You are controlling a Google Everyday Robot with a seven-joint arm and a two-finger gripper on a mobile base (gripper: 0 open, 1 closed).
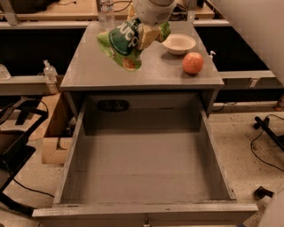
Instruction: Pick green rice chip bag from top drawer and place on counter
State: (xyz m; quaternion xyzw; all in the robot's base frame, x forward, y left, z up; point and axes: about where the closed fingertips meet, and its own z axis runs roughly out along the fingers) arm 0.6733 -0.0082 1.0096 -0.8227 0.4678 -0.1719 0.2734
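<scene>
While poised above the counter [88,66], the end effector [144,35] grips the bag [120,43].

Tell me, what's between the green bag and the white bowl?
The gripper, shut on the green rice chip bag above the counter, in the camera view.

1. The gripper [146,35] hangs at the top of the view, pointing down, its pale fingers [153,32] clamped on the green rice chip bag [120,43]
2. Its white wrist [153,8] rises straight above
3. The white arm [253,31] fills the upper right corner
</scene>
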